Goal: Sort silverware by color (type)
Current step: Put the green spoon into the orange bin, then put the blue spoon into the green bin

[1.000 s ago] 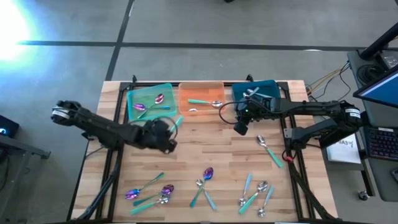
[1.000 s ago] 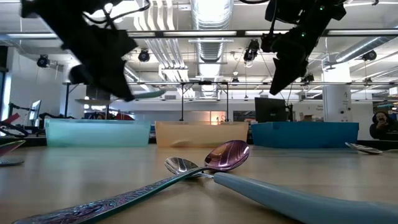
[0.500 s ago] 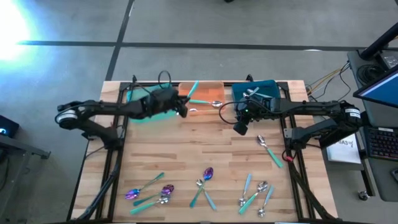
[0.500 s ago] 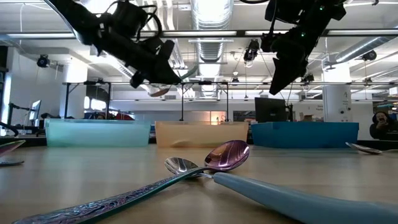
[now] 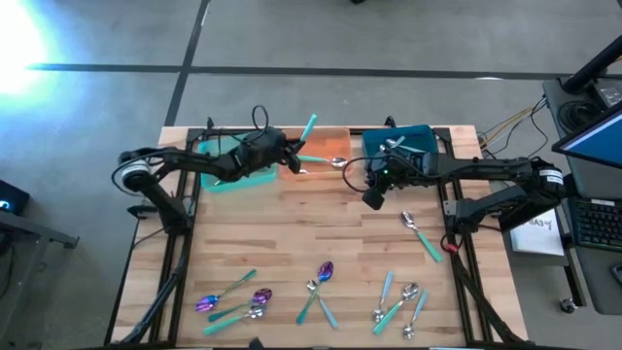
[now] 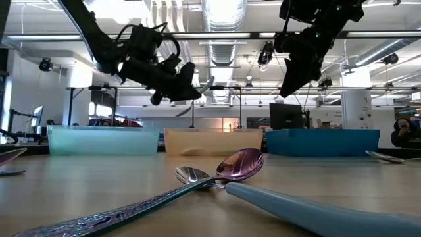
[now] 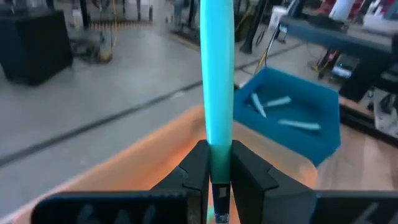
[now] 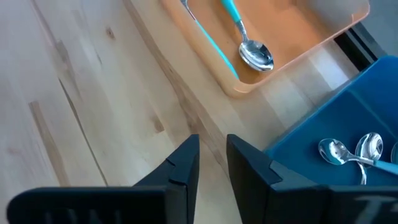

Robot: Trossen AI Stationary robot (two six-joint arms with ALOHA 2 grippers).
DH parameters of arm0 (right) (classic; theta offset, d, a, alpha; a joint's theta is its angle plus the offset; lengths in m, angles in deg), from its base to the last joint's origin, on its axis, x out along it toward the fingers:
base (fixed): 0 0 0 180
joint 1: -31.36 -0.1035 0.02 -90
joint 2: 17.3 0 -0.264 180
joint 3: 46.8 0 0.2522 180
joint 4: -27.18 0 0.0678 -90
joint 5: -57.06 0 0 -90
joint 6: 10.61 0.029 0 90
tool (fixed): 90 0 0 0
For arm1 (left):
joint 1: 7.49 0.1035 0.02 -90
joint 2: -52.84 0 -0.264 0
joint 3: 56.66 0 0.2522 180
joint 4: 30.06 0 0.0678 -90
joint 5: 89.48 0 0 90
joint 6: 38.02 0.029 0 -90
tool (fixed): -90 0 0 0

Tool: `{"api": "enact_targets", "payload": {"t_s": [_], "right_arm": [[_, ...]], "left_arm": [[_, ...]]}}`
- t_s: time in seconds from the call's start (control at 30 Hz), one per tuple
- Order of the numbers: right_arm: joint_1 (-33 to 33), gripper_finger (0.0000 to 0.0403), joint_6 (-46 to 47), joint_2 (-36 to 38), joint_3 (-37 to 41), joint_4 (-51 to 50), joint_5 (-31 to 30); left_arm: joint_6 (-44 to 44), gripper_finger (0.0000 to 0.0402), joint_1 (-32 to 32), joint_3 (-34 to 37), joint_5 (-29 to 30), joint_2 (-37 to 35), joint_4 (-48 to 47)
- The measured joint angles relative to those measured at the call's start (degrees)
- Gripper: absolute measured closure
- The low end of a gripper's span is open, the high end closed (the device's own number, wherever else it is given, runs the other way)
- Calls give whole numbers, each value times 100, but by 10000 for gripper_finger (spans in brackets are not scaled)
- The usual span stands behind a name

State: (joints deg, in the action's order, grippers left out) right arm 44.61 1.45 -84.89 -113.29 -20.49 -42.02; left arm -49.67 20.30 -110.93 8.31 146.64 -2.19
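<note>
Left hand point(image 5: 289, 161) clamped on a teal-handled spoon point(image 5: 306, 129) above the orange tray point(image 5: 342, 137), right hand point(image 5: 370, 198) empty, fingers apparently slightly parted, over the tabletop point(image 5: 292, 233) near the blue tray point(image 5: 424, 134), remaining spoons point(image 5: 321, 282) scattered along near edge

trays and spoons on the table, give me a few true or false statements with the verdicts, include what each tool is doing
1. The left tool is shut on a teal-handled spoon above the orange tray. True.
2. The right tool holds a spoon. False: nothing shows between its fingers; it hangs over bare wood beside the orange tray and the blue tray.
3. The orange tray holds no spoons. False: a silver-headed spoon with a teal handle lies in it.
4. Silver spoons lie in the blue tray. True.
5. The green tray sits between the other two. False: the orange tray is in the middle.
</note>
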Motion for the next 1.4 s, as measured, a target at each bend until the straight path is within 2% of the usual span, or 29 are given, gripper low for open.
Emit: {"api": "enact_targets", "payload": {"t_s": [0.37,0.7,0.77,0.83,0.93,1.03,1.17,1.3,1.4], "right_arm": [[0,335,-10,0,0,-4,0],[0,335,-26,0,0,-6,0],[0,335,-25,0,0,-6,0],[0,335,-17,0,0,-8,2],[0,335,-27,0,0,-13,3],[-3,335,-27,0,0,-46,10],[-89,335,-23,0,0,-114,47],[-227,335,42,0,0,-231,51],[-337,335,84,0,0,-264,50]], "left_arm": [[69,365,92,0,66,178,299],[70,253,95,0,-18,172,297],[1,235,101,0,-497,170,297],[-86,227,99,0,-1393,153,320],[-247,226,20,0,-2801,123,396],[-697,234,-201,0,-3744,91,437],[-1672,244,-670,2,-3891,88,380],[-2053,248,-1288,20,-4051,6,296],[-2239,248,-1778,22,-4150,-270,-140]]}}
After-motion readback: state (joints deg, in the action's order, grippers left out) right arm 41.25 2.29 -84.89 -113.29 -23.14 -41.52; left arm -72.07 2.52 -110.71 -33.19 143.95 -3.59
